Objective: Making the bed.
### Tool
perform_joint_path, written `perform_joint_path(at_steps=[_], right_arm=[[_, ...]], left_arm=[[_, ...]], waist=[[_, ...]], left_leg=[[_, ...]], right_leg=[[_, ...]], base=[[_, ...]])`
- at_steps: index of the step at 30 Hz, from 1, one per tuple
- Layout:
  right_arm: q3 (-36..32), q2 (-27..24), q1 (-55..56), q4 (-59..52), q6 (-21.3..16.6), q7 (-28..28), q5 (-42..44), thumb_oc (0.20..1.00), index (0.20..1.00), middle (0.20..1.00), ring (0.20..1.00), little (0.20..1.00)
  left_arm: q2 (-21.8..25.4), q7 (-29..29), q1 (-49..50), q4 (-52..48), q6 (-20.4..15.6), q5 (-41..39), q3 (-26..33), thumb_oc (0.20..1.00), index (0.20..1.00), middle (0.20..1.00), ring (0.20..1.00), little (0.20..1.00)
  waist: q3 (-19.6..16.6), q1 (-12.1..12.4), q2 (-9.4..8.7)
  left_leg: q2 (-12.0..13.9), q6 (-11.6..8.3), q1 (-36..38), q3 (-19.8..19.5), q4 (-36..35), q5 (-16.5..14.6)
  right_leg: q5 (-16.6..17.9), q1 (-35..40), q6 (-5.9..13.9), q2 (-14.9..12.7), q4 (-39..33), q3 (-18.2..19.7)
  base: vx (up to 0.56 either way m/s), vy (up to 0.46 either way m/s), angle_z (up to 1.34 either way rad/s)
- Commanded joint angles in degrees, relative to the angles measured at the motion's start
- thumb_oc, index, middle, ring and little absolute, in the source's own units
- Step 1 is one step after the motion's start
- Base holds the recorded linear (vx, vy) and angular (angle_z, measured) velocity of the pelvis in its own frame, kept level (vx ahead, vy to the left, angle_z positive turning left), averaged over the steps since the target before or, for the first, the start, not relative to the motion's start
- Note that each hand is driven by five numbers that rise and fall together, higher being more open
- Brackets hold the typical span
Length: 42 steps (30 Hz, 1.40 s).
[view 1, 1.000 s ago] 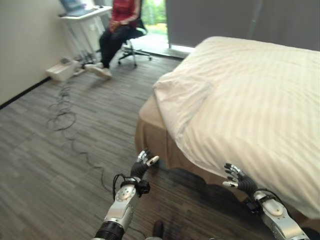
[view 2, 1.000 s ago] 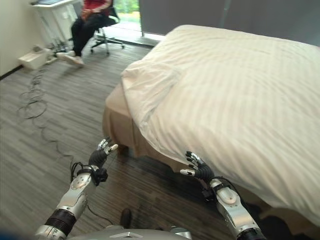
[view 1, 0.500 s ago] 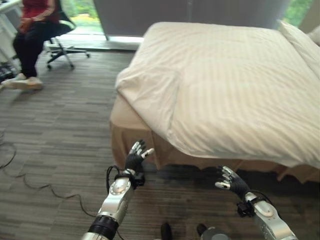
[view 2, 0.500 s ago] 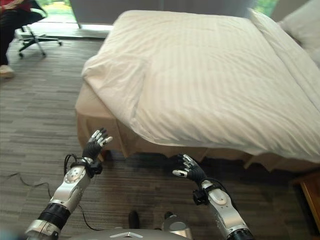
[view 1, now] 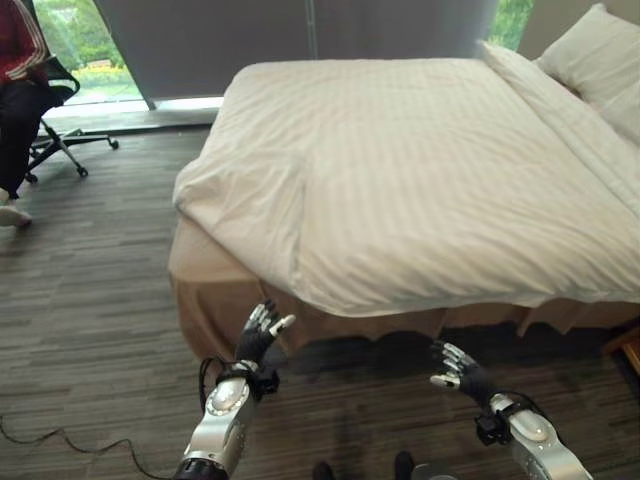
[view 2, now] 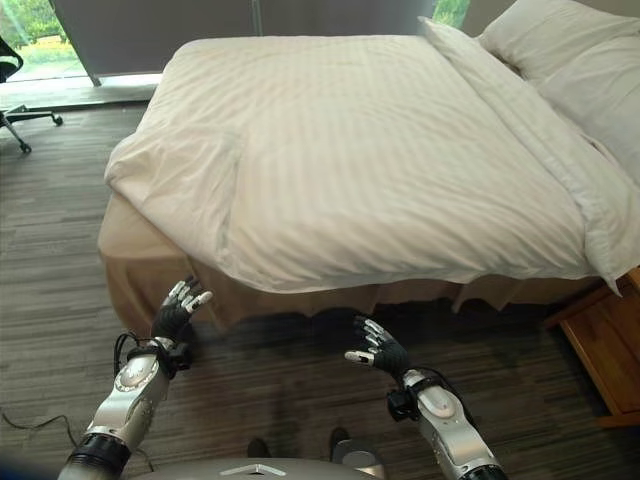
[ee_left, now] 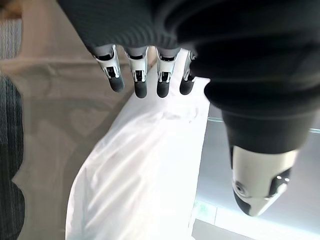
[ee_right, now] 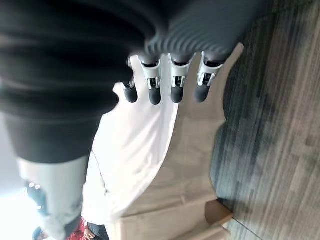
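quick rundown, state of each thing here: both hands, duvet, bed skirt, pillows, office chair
left hand: open, empty, raised before the bed's corner
right hand: open, empty, short of the bed's side
duvet: spread over the bed, near corner rumpled and folded
bed skirt: hanging, uncovered below the duvet edge
pillows: lying at the head of the bed
office chair: occupied by a seated person

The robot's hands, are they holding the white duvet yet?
No: both the left hand and right hand hover open below the duvet, touching nothing.

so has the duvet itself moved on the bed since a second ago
No. The duvet shows the same folded corner over the tan bed skirt; only the camera has swung toward the pillows.
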Motion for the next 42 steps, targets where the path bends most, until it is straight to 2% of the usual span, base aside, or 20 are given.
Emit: perform_joint_path(at_steps=[1,4,6,8,9,11,14,19,22,23,25,27,28,30,31,32,34,35,38,42], right_arm=[[0.0,-1.0,-2.0,-2.3,-2.7,1.0,1.9,1.000,1.000,1.000,1.000,1.000],[-0.1,-2.1,-2.0,-1.7,-2.8,0.6,2.7,1.000,1.000,1.000,1.000,1.000],[-0.1,-2.5,-1.7,-2.0,-2.8,0.6,2.7,1.000,1.000,1.000,1.000,1.000],[-0.7,-3.5,0.1,-3.4,-2.6,0.6,1.9,1.000,1.000,1.000,1.000,1.000],[-0.8,-3.5,0.2,-3.4,-2.6,0.6,1.9,1.000,1.000,1.000,1.000,1.000],[-2.3,-3.6,2.0,-3.8,-3.0,0.4,2.5,1.000,1.000,1.000,1.000,1.000],[-3.3,-4.1,1.2,-1.9,-3.8,-0.9,2.2,1.000,1.000,1.000,1.000,1.000],[-4.5,-4.8,0.8,-2.2,-3.8,-0.1,2.2,1.000,1.000,1.000,1.000,1.000],[-4.4,-4.8,0.2,-1.8,-3.6,0.1,2.1,1.000,1.000,1.000,1.000,1.000],[-4.6,-4.4,-0.2,-2.0,-3.1,0.7,2.0,1.000,1.000,1.000,1.000,1.000],[-5.0,-3.6,-0.1,-1.8,-2.8,0.6,1.4,1.000,1.000,1.000,1.000,1.000],[-4.9,-3.1,-0.5,-1.3,-2.8,0.1,1.3,1.000,1.000,1.000,1.000,1.000],[-5.3,-1.8,-1.2,-1.2,-3.0,-0.8,2.7,1.000,1.000,1.000,1.000,1.000],[-5.0,-1.4,-1.4,-1.3,-2.9,-0.7,3.3,1.000,1.000,1.000,1.000,1.000],[-4.9,-1.1,-1.2,-1.6,-2.9,-0.3,3.7,1.000,1.000,1.000,1.000,1.000],[-4.5,-1.3,-0.6,-2.0,-2.9,0.4,2.6,1.000,1.000,1.000,1.000,1.000],[-4.6,-1.4,-0.2,-2.1,-3.0,0.5,2.5,1.000,1.000,1.000,1.000,1.000],[-5.5,-1.6,1.0,-2.8,-3.1,0.7,3.1,1.000,1.000,1.000,1.000,1.000],[-6.6,-1.9,2.0,-2.1,-3.0,1.0,2.1,1.000,1.000,1.000,1.000,1.000],[-6.8,-2.3,1.9,-1.2,-2.7,1.3,1.1,1.000,1.000,1.000,1.000,1.000]], left_arm=[[0.1,-1.4,-3.2,-1.4,-2.4,-1.2,-0.1,1.000,1.000,1.000,1.000,1.000],[-0.4,-1.0,-4.9,-1.7,-2.7,-4.5,-0.5,1.000,1.000,1.000,1.000,1.000],[-0.8,-1.1,-5.1,-1.8,-2.8,-5.8,-0.4,1.000,1.000,1.000,1.000,1.000],[-1.3,-0.9,-5.3,-1.5,-2.6,-6.5,-0.2,1.000,1.000,1.000,1.000,1.000],[-1.3,-0.9,-5.3,-1.5,-2.6,-6.5,-0.3,1.000,1.000,1.000,1.000,1.000],[-1.1,-0.6,-5.6,-0.6,-2.9,-5.9,-0.3,1.000,1.000,1.000,1.000,1.000],[-0.9,0.6,-6.2,-2.3,-4.4,-7.5,0.8,1.000,1.000,1.000,1.000,1.000],[0.3,1.6,-5.1,-3.1,-5.0,-7.5,4.3,1.000,1.000,1.000,1.000,1.000],[1.3,1.7,-4.1,-3.4,-4.9,-6.6,5.4,1.000,1.000,1.000,1.000,1.000],[2.2,0.9,-3.1,-3.7,-4.8,-6.8,6.3,1.000,1.000,1.000,1.000,1.000],[3.4,0.2,-2.9,-3.5,-4.3,-6.1,5.4,1.000,1.000,1.000,1.000,1.000],[3.9,0.3,-3.4,-3.7,-4.1,-5.3,4.9,1.000,1.000,1.000,1.000,1.000],[5.6,0.0,-3.4,-3.6,-3.7,-3.6,4.0,1.000,1.000,1.000,1.000,1.000],[6.2,-0.3,-2.9,-4.4,-3.3,-3.4,4.0,1.000,1.000,1.000,1.000,1.000],[6.7,-0.6,-2.3,-4.7,-3.1,-3.0,4.1,1.000,1.000,1.000,1.000,1.000],[6.8,-0.9,-2.6,-4.1,-2.8,-1.6,3.6,1.000,1.000,1.000,1.000,1.000],[6.6,-0.9,-3.3,-3.2,-2.6,-1.1,3.4,1.000,1.000,1.000,1.000,1.000],[6.6,-1.0,-4.2,-2.4,-2.7,-0.3,2.8,1.000,1.000,1.000,1.000,1.000],[6.0,-1.6,-4.8,-1.8,-2.3,0.0,2.0,1.000,1.000,1.000,1.000,1.000],[4.8,-2.2,-3.8,-2.0,-2.1,-0.1,1.9,1.000,1.000,1.000,1.000,1.000]], waist=[[-1.0,1.0,-1.22],[2.5,1.8,-2.55],[3.0,2.1,-2.89],[2.3,1.3,-2.51],[2.3,1.5,-2.62],[1.2,1.5,-1.90],[0.9,2.4,0.41],[-0.9,3.4,1.70],[-1.0,4.3,1.82],[-1.0,4.4,1.58],[-1.3,4.3,0.78],[-1.2,4.6,0.67],[-0.6,4.1,1.07],[0.2,3.7,1.66],[0.5,2.7,2.35],[1.4,0.8,3.33],[1.5,-0.1,3.59],[1.8,-1.7,3.49],[1.9,-2.5,2.51],[1.3,-1.9,1.33]], left_leg=[[-0.5,-2.44,-3.2,-3.5,12.0,0.5],[2.0,-7.68,-14.6,-5.4,36.5,7.3],[2.3,-8.24,-16.5,-5.0,39.3,8.0],[7.8,-8.00,-17.4,2.5,32.1,9.5],[7.6,-7.97,-17.1,2.7,31.8,9.5],[9.4,-7.29,-16.3,3.5,19.7,10.4],[12.5,-9.46,-14.8,-10.7,7.5,14.9],[17.5,-12.45,-12.0,-17.2,5.2,17.0],[15.9,-12.71,-12.5,-21.5,8.1,15.1],[13.9,-11.88,-13.0,-21.7,11.4,9.8],[10.9,-9.52,-12.9,-19.6,11.7,5.1],[9.4,-8.41,-12.4,-18.8,11.3,4.1],[5.9,-5.55,-10.6,-17.3,9.9,2.4],[4.5,-4.24,-9.4,-16.7,8.8,2.1],[3.7,-3.71,-8.6,-16.7,7.9,2.4],[2.4,-2.52,-6.2,-17.4,5.6,2.8],[1.9,-2.35,-5.1,-16.2,4.1,3.4],[0.2,-2.26,-3.6,-14.6,2.3,3.1],[-1.6,-1.97,-1.6,-13.2,1.4,1.8],[-2.3,-1.42,-0.5,-11.7,1.2,1.4]], right_leg=[[0.9,-1.8,1.68,-0.1,5.1,2.6],[0.2,-0.5,-1.27,-0.3,5.6,1.8],[-0.3,0.0,-1.73,-0.5,5.6,1.7],[-1.9,1.9,-1.62,-0.8,5.4,0.7],[-1.9,2.0,-1.57,-1.0,5.4,0.9],[-3.3,3.1,-0.31,-1.6,5.0,1.5],[-4.9,3.7,1.91,-3.9,5.7,4.5],[-5.2,6.5,4.59,-7.2,3.8,7.3],[-4.7,7.4,5.80,-10.1,3.7,7.9],[-2.6,8.1,7.12,-13.6,4.4,8.7],[3.6,6.1,8.15,-17.7,8.0,9.4],[6.2,3.6,7.30,-18.1,10.3,10.3],[15.3,0.3,5.58,-19.8,14.5,11.1],[17.2,-2.1,4.75,-19.7,18.1,11.5],[18.4,-3.3,4.49,-17.9,20.3,12.9],[14.5,-6.6,3.83,-11.2,24.8,16.8],[11.9,-8.6,3.62,-8.5,24.4,15.4],[8.5,-11.3,3.31,-5.6,21.0,11.5],[5.7,-10.2,3.78,-3.9,13.5,6.1],[6.2,-8.5,4.32,-2.1,10.1,4.3]], base=[[-0.09,-0.179,-0.01],[-0.13,-0.203,0.11],[0.01,-0.076,0.14],[0.14,0.007,0.12],[0.22,0.179,0.26],[0.22,0.244,0.15],[0.21,0.327,-0.19],[0.26,0.317,-0.46],[0.24,0.395,-0.34],[0.27,0.498,-0.22],[0.28,0.613,-0.09],[0.14,0.467,0.15],[0.15,0.624,-0.03],[0.13,0.506,-0.13],[0.22,0.500,0.27],[0.30,0.663,0.35],[0.21,0.436,0.20],[0.15,0.288,0.41],[0.15,0.226,0.08],[0.07,0.061,-0.07]])
